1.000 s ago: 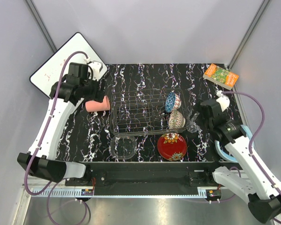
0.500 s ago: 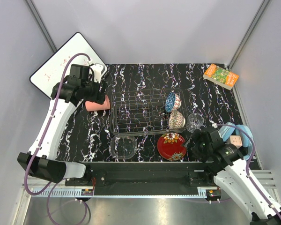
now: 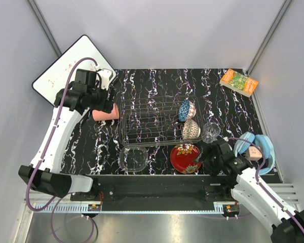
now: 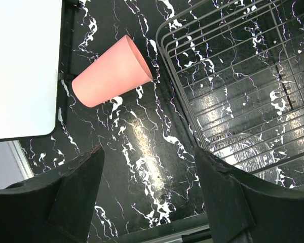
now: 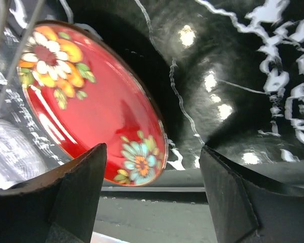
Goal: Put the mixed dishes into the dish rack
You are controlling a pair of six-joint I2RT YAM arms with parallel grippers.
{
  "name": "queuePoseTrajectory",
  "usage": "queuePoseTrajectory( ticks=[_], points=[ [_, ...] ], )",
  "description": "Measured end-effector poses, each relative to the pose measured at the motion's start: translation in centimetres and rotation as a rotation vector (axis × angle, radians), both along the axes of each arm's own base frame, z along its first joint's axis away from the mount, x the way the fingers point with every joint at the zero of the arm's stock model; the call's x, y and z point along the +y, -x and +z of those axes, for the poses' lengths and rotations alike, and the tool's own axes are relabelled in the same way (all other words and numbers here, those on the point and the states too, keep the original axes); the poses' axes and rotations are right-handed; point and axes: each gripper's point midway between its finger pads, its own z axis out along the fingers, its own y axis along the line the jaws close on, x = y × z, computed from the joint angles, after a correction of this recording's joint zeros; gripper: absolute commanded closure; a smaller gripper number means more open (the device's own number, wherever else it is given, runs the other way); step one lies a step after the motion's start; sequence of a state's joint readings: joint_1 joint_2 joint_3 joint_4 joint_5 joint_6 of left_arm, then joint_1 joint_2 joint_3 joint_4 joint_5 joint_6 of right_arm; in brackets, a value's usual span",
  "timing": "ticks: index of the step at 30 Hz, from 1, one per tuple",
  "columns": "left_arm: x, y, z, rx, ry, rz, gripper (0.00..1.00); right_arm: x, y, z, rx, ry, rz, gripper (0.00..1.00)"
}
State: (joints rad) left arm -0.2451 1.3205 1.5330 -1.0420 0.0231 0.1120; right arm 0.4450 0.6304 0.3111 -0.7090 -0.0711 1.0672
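Close by right pincer point(image 3: 202, 158), red floral plate.

You are looking at a pink plastic cup point(image 4: 111, 71) with a smooth, matt skin, a dish rack point(image 4: 178, 91) of thin bare silver metal wire, and a tabletop point(image 4: 142, 167) that is glossy black with white marbling. Your red floral plate point(image 5: 91, 111) is smooth and highly glossy, probably glazed ceramic; the clear glass bowl point(image 3: 133, 158) is transparent and shiny.
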Motion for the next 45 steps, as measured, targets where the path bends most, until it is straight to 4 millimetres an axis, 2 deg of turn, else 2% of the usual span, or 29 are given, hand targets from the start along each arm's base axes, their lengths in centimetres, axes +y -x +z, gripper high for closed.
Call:
queuePoseTrajectory(
  ticks=[5, 11, 12, 16, 18, 21, 23, 27, 35, 45],
  points=[
    [0.1, 0.1, 0.2, -0.005, -0.002, 0.003, 0.25, 0.3, -0.6, 0.0, -0.035, -0.024, -0.011, 0.36],
    [0.1, 0.1, 0.2, -0.005, -0.004, 0.004, 0.25, 0.5, -1.0, 0.3, -0.064, -0.047, -0.023, 0.44],
    [0.2, 0.1, 0.2, -0.006, -0.005, 0.005, 0.25, 0.5, -1.0, 0.2, -0.064, -0.049, -0.025, 0.50],
    [0.5, 0.2, 0.2, -0.002, -0.023, 0.011, 0.25, 0.5, -0.9, -0.4, -0.044, -0.043, -0.029, 0.62],
    [0.7, 0.2, 0.4, -0.006, -0.032, 0.014, 0.25, 0.5, -0.8, -0.6, -0.031, -0.038, -0.031, 0.64],
    [1.0, 0.2, 0.6, -0.015, -0.045, 0.017, 0.25, 0.4, -0.7, -0.9, -0.017, -0.033, -0.035, 0.74],
    [1.1, 0.2, 0.7, -0.018, -0.052, 0.020, 0.25, 0.4, -0.6, -1.1, -0.011, -0.033, -0.037, 0.86],
    [1.3, 0.3, 0.8, -0.021, -0.058, 0.024, 0.25, 0.6, -0.7, -0.9, -0.020, -0.045, -0.038, 1.00],
    [1.3, 0.2, 0.8, -0.021, -0.059, 0.026, 0.25, 0.7, -1.0, 1.2, -0.104, -0.087, -0.039, 1.00],
    [1.2, 0.2, 1.9, -0.041, -0.045, 0.030, 0.26, -0.9, 2.4, 3.2, -0.101, -0.056, 0.005, 1.00]
  ],
)
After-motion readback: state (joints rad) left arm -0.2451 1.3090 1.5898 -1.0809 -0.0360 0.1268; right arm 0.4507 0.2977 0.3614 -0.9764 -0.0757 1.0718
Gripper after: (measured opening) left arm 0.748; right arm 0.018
